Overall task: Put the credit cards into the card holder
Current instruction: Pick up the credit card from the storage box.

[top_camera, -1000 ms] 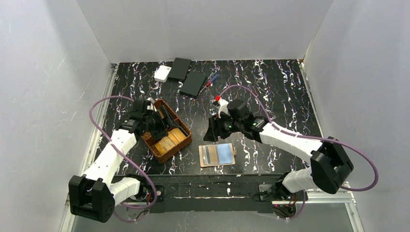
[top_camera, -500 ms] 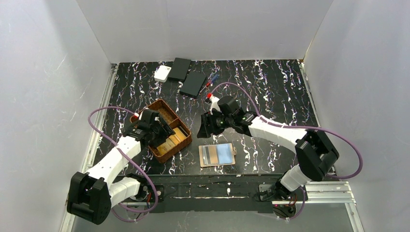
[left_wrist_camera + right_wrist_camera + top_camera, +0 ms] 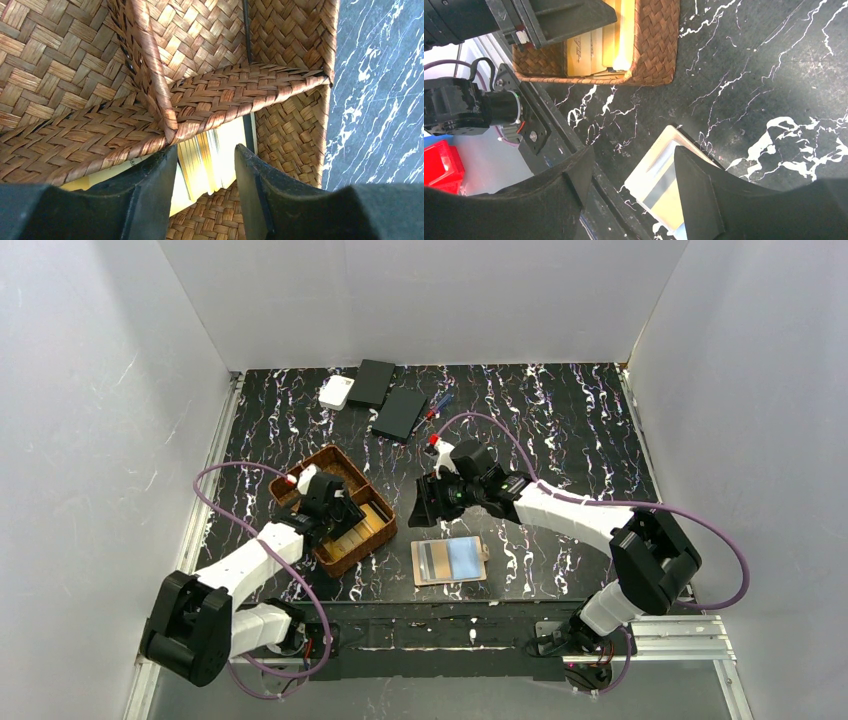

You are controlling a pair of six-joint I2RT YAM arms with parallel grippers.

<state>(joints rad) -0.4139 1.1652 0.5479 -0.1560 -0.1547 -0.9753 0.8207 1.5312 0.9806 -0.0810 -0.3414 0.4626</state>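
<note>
Several orange-gold credit cards [image 3: 215, 155] lean in a stack in the near compartment of a brown woven tray [image 3: 200, 40]. My left gripper [image 3: 206, 148] reaches down into that compartment; its jaws straddle the stack, and a narrow gap still shows at the right finger, so it is open. From above, the gripper [image 3: 340, 520] hides part of the cards [image 3: 358, 532]. The tan card holder [image 3: 450, 560] lies unfolded flat near the front edge, a card showing in its clear pocket. My right gripper [image 3: 432, 508] hovers open and empty just beyond the holder [image 3: 651, 172], above its end.
The woven tray [image 3: 352, 468] sits left of centre, and its cards [image 3: 594, 50] also show in the right wrist view. At the back stand a white box [image 3: 336, 392], two flat black boxes [image 3: 372, 383] [image 3: 400, 413] and pens [image 3: 437, 405]. The arms' mounting rail runs along the front edge.
My left gripper has moved forward and down into the tray's near compartment, and its jaws have narrowed round the cards. My right gripper shifted left and slightly back, then stayed still.
</note>
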